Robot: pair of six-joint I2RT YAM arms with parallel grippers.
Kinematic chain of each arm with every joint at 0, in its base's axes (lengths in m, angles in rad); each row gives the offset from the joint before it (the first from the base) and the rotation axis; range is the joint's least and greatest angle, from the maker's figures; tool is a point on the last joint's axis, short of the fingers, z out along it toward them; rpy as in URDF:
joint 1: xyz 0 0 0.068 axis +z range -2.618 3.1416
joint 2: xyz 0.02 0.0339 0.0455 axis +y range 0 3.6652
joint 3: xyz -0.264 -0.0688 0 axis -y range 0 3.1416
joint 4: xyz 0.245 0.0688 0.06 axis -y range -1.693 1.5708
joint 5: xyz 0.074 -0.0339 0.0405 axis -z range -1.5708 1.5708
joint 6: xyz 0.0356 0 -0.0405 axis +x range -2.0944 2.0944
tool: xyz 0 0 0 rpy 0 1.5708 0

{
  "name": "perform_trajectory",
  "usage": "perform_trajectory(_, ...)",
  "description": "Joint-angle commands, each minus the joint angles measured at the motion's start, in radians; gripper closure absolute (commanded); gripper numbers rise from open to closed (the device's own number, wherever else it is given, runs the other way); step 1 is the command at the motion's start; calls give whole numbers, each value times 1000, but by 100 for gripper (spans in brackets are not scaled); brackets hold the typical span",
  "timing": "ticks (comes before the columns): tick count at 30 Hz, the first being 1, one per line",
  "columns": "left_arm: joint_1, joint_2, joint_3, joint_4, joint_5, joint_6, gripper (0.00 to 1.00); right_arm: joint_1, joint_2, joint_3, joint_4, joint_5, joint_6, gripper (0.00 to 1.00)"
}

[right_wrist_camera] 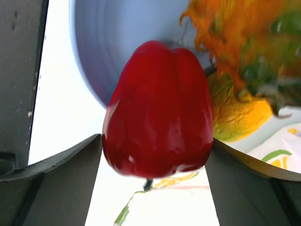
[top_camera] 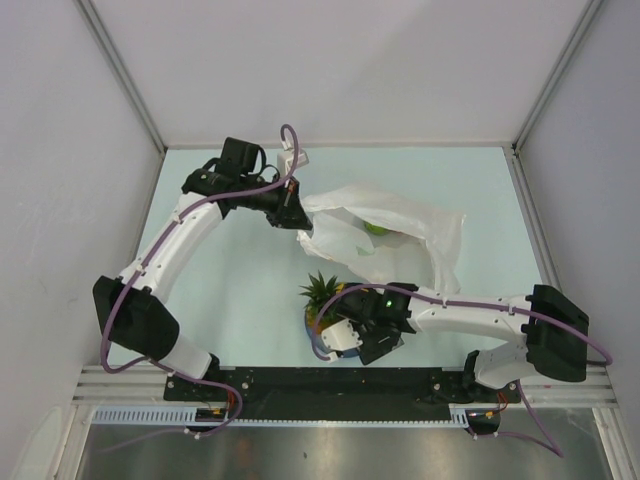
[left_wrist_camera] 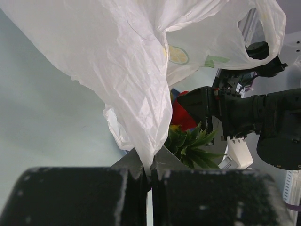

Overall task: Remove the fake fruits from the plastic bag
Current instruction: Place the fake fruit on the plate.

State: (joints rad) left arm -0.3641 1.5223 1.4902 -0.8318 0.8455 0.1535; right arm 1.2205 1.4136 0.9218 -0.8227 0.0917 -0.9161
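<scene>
Print: the plastic bag (top_camera: 400, 215) carries yellow-green and green printed marks, too blurred to read.
Bag axis: long axis runs left to right across the far middle of the table.
Left gripper (left_wrist_camera: 150, 167): closed tight, pinching the bag's left edge.
Right gripper (right_wrist_camera: 155, 141): jaws wide, with the glossy red piece (right_wrist_camera: 157, 108) filling the gap; whether they grip it I cannot tell.
Red piece axis: lengthwise between the fingers, dark stem end towards the wrist camera.
Pineapple (top_camera: 320, 292): on the light-blue plate (right_wrist_camera: 103, 42), near centre, crown pointing far.
Top view only: green ball (top_camera: 377, 228) inside the bag.
Right wrist: yellow-orange wedge (right_wrist_camera: 235, 120) beside the red piece.
</scene>
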Motion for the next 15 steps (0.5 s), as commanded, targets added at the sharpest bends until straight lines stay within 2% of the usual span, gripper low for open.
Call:
perform_trajectory(1,-1,-14,15,54,70,-40,100,5,-44,55,-105,37,14,10)
perform_trajectory(10,-33,27,64,54,89,-45,100,-10,-232,63,-211,63,20,4)
perform_trajectory(15,-65,39,71,16,66,-11,100,-128,-367,78,-181,4,-16,4)
